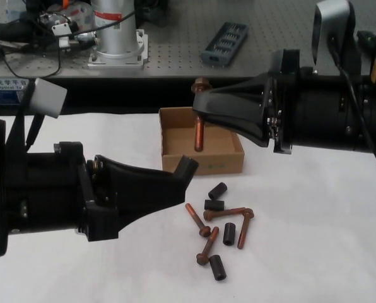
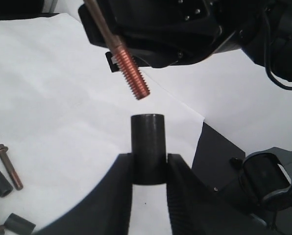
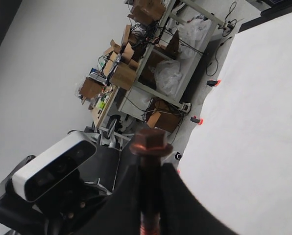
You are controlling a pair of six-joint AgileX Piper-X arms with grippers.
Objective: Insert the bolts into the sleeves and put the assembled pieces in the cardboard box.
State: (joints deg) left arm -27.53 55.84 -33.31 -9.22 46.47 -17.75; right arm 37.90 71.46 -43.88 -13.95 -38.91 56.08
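— Which hand has the bolt?
— The right hand [image 1: 199,105] is clenched on a copper bolt [image 1: 199,132], head up and threaded end down. In the high view it appears over the cardboard box [image 1: 204,163].
— And the left hand?
— The left hand [image 2: 149,169] grasps a black sleeve [image 2: 147,142], upright between its fingers. The bolt's tilted tip hangs just above the sleeve's open top, not touching.
— Anything else?
— Loose bolts [image 1: 196,219] and sleeves [image 1: 217,267] lie clustered on the white bench [image 1: 314,240], near the box.
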